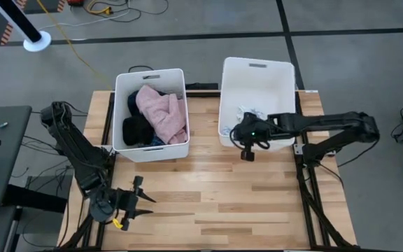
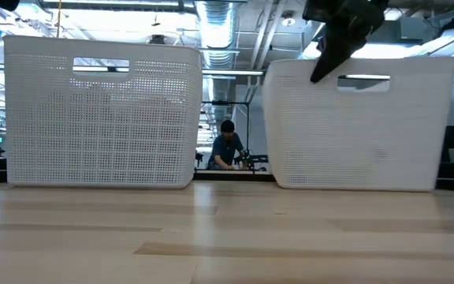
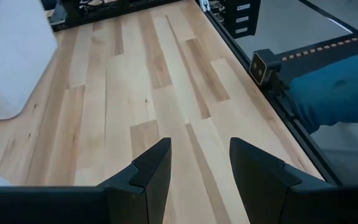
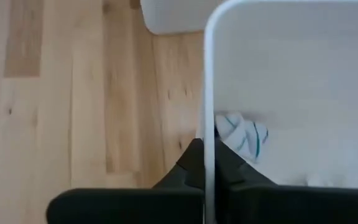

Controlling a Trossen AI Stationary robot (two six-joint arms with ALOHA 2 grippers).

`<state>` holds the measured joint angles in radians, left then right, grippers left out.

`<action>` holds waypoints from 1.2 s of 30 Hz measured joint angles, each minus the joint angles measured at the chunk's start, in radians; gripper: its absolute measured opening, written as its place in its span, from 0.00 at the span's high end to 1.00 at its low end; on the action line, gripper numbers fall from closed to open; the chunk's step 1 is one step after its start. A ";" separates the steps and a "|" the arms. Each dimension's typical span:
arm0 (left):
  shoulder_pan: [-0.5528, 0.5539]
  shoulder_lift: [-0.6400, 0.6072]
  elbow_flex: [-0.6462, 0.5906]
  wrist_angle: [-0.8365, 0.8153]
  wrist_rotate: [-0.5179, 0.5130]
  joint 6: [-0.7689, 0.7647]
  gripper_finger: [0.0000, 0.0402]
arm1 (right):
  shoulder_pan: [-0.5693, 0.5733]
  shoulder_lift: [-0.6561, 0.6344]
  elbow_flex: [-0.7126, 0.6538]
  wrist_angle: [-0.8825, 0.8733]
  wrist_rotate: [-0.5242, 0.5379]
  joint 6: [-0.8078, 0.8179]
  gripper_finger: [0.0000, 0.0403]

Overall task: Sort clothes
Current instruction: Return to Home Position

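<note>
I'm holding right gripper [image 1: 247, 155] shut on near wall of right bin [image 1: 227, 98] | striped sock [image 4: 244, 137] inside | left gripper [image 3: 199, 144] idling wide, well apart

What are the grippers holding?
Only the right bin's rim. The left gripper is open and empty; the right gripper, shut on the rim of the right bin, shows no cloth.

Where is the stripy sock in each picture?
High view: the striped sock lies in the right bin, at the bin's lower-left corner in the picture, partly under the right arm.
Low view: not visible; the right bin's wall hides it.
Left wrist view: not in it.
Right wrist view: the striped sock lies inside the bin, just past its rim.
Shared landmark: the right bin.
</note>
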<state>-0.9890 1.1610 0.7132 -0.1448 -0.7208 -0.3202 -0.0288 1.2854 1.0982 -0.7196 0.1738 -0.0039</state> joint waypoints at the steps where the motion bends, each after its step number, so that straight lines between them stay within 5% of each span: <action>1: 0.000 -0.001 0.000 0.000 0.000 -0.002 0.61 | 0.006 0.003 0.000 0.003 -0.003 0.004 0.95; 11: 0.000 0.000 0.000 -0.006 0.001 -0.011 0.61 | 0.029 0.001 0.001 -0.005 -0.023 0.007 0.94; 15: 0.000 0.000 0.000 -0.008 0.000 -0.018 0.61 | 0.034 -0.013 0.001 -0.017 -0.023 0.000 0.83; 25: 0.000 0.000 0.000 -0.023 -0.063 0.018 0.61 | 0.128 -0.018 0.184 -0.142 0.010 0.067 0.37; 36: 0.003 -0.018 -0.028 0.012 -0.197 0.153 0.61 | 0.439 -0.033 0.394 -0.145 0.211 -0.003 0.33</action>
<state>-0.9861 1.1431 0.6856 -0.1324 -0.9174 -0.1671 0.4102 1.2520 1.4925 -0.8643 0.3850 -0.0070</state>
